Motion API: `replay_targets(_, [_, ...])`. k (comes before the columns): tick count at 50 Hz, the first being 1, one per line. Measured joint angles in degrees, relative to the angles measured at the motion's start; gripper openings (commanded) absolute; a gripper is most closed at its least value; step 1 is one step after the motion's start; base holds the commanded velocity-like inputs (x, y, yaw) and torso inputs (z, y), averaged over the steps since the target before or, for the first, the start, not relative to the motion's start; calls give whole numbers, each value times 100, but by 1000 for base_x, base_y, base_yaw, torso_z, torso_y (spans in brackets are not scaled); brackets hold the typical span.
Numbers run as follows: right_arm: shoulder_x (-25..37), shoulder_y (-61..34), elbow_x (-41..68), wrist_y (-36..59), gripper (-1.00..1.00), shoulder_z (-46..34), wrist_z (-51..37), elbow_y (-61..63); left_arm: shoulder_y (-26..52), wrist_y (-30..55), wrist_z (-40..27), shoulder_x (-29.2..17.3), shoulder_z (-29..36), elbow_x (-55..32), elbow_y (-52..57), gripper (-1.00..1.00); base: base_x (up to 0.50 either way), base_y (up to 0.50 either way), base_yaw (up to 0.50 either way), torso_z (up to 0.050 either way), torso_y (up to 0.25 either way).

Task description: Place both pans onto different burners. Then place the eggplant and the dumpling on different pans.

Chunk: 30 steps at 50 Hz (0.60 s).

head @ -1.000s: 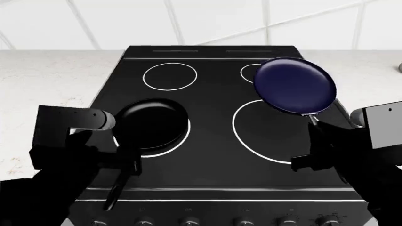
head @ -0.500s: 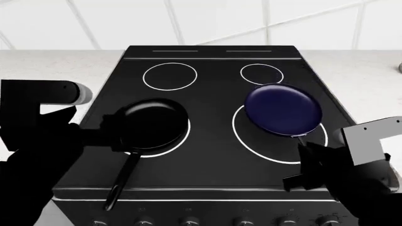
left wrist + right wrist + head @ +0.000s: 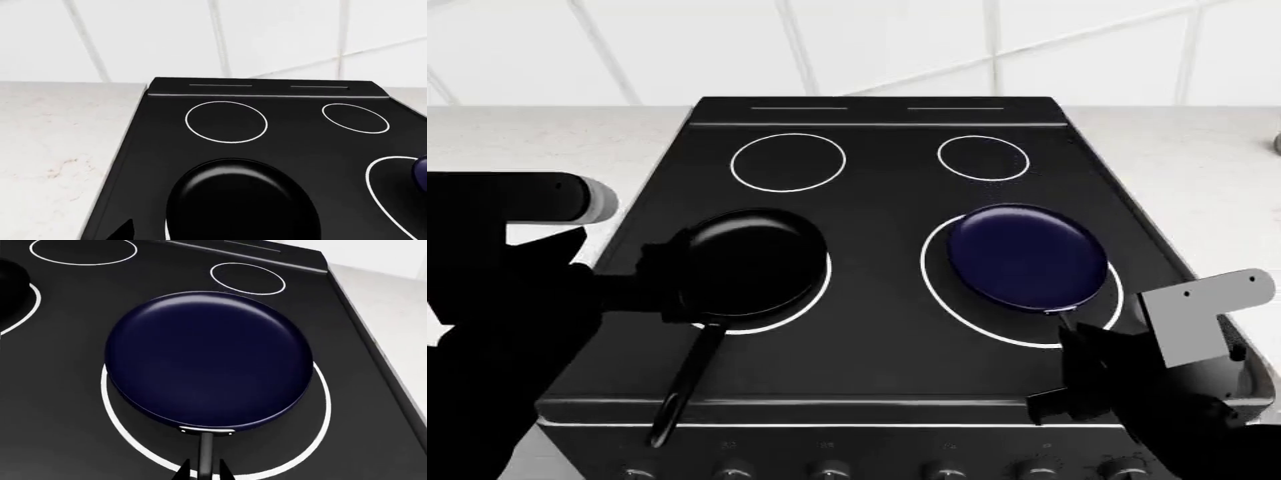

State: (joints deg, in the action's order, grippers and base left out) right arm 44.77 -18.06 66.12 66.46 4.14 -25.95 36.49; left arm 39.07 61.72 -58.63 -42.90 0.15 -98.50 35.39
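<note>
Round dark blue pan (image 3: 208, 360) with thin black handle, sitting over the big white ring (image 3: 948, 295), right gripper (image 3: 203, 474) pinching its handle, shiny black pan (image 3: 750, 262) on the other ring, left gripper's jaws hidden

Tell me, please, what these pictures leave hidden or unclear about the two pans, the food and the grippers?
- Eggplant and dumpling: in no view.
- Left gripper: head view shows only a dark arm mass beside the black pan; its fingers cannot be made out.
- Right gripper: cut off by the right wrist view's edge; its grip on the navy pan's handle is unclear.
- Navy pan: whether it rests on the burner or hovers is unclear.
</note>
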Motion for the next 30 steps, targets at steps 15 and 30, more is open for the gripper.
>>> replay_targets(15, [25,61,-178,-99,-100,-144,86,-128,-30,-62,-10,-43,4,-24,19,100,0,0,0,1,1])
replay_targets(30, [45,92,-274,-140,-100,-266,123,-222,-71,-133,-29,-91,-10,-67,51,100,0,0,0,1,1])
